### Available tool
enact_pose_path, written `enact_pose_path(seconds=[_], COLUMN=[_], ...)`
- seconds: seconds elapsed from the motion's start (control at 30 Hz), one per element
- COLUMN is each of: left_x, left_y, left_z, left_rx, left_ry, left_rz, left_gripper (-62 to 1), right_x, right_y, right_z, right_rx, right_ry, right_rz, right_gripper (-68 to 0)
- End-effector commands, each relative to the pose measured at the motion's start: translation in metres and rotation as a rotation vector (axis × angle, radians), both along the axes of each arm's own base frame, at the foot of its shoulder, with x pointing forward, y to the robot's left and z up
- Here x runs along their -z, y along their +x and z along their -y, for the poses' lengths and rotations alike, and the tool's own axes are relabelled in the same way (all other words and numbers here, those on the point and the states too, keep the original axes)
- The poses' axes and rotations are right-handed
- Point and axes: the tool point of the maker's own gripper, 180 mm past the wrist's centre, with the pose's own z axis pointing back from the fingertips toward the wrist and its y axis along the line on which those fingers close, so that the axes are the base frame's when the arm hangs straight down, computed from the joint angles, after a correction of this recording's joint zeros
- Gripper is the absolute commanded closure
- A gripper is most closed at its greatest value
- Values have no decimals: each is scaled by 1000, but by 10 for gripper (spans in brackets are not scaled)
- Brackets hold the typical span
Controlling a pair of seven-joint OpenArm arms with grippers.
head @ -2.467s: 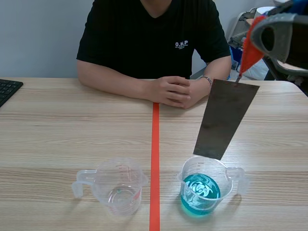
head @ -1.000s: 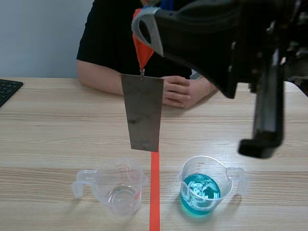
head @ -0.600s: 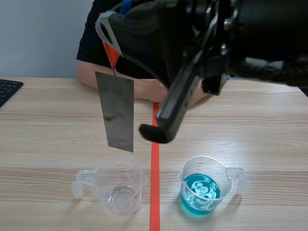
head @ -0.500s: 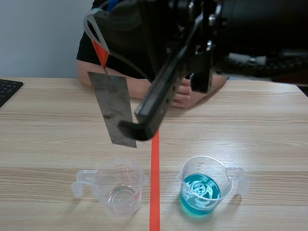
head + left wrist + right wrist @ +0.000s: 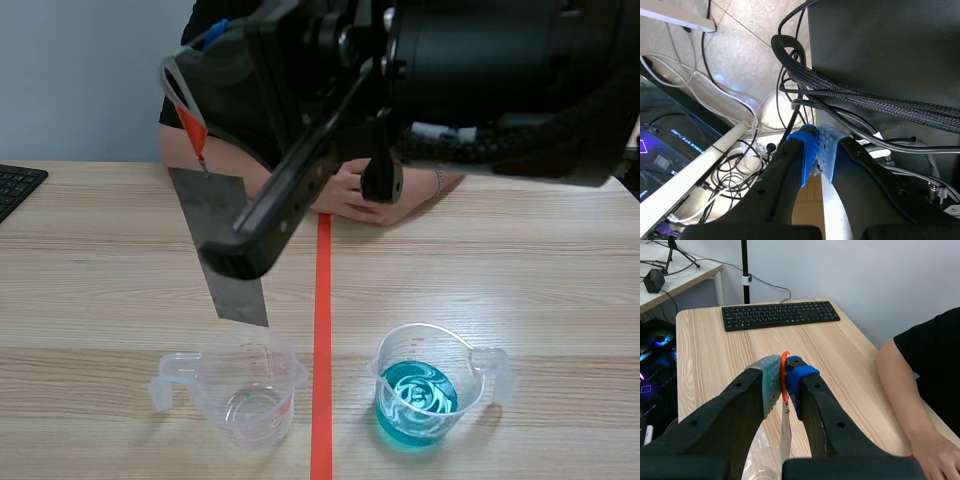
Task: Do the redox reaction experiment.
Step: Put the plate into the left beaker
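The right hand (image 5: 785, 375), clamped on the orange clip (image 5: 190, 125), hangs the metal plate (image 5: 238, 300) near-upright, lower edge just above the clear beaker (image 5: 248, 385).

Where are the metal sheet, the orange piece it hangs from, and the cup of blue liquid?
metal sheet (image 5: 238, 298): scene view, on its lower end.
orange piece (image 5: 191, 128): scene view, on its tapered middle.
cup of blue liquid (image 5: 405, 432): scene view, on its front wall.
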Motion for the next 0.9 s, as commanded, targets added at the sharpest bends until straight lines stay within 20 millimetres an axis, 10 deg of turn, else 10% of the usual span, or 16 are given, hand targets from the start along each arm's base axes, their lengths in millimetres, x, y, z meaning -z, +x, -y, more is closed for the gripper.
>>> enact_pose_path(seconds=[0.0, 0.87], left_x=[-2, -2], left_y=[0, 0], left_z=[1, 1], left_rx=[2, 2], left_ry=[-3, -3], left_rz=[9, 9], left_gripper=[-27, -27], right_x=[-8, 19], right_y=[1, 17], right_z=[1, 6], right_rx=[2, 57], right_ry=[24, -55], right_rz=[18, -9], right_gripper=[-6, -6])
